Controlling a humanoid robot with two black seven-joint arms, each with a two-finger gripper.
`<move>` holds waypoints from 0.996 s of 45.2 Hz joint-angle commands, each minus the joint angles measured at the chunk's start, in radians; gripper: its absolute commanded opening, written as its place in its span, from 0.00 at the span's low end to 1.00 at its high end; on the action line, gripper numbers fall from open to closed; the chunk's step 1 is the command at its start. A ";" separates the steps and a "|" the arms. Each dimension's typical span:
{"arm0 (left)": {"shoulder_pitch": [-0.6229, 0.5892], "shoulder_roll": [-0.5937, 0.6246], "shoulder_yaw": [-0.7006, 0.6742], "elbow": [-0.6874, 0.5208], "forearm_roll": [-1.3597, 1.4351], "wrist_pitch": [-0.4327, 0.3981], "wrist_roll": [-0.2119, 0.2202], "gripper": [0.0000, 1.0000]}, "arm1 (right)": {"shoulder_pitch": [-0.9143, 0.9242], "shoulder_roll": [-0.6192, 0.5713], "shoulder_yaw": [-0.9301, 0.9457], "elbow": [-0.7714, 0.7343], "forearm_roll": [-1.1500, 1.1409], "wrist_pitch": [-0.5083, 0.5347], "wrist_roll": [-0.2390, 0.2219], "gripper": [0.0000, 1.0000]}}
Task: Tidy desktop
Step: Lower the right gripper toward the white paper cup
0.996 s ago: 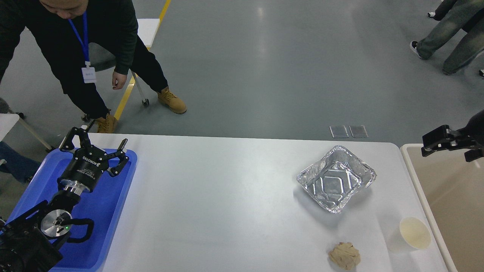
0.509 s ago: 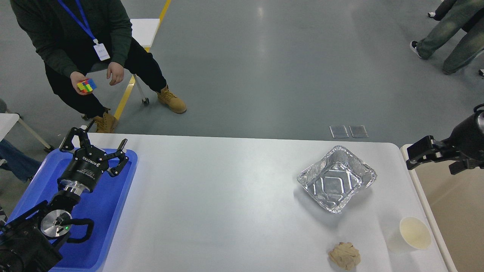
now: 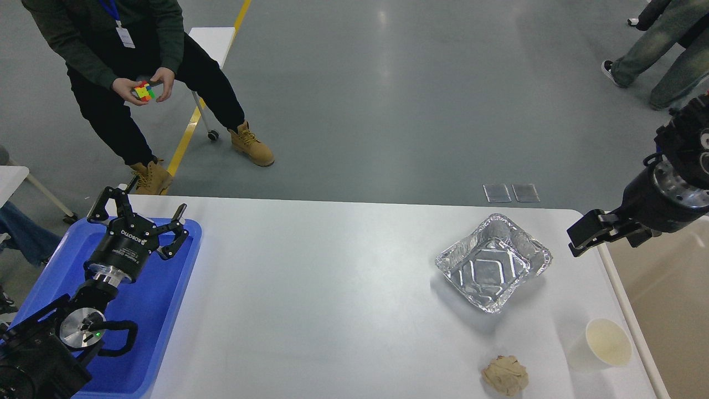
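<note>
Foil tray (image 3: pixel 493 263), paper cup (image 3: pixel 608 342) and crumpled wad (image 3: pixel 504 375) remain on the counter (image 3: pixel 332 288) toward 4 o'clock; left gripper (image 3: pixel 145 213) spread, empty; right gripper's (image 3: pixel 588 237) opening unclear.

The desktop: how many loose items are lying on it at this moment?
3. On the desktop, a foil tray at the right, a paper cup near the right edge, and a crumpled paper ball at the front.
</note>
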 commanded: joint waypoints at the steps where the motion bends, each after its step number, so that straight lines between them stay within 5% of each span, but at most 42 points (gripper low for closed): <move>1: 0.000 0.000 -0.001 0.000 -0.001 0.000 0.000 0.99 | -0.001 0.011 -0.034 -0.001 0.107 0.010 -0.029 1.00; 5: 0.000 0.000 0.001 0.000 0.001 0.000 0.000 0.99 | -0.004 0.018 -0.059 -0.001 0.175 0.010 -0.058 1.00; 45: 0.000 0.000 0.001 0.000 -0.001 0.000 0.000 0.99 | -0.032 0.005 -0.090 -0.009 0.199 -0.002 -0.061 1.00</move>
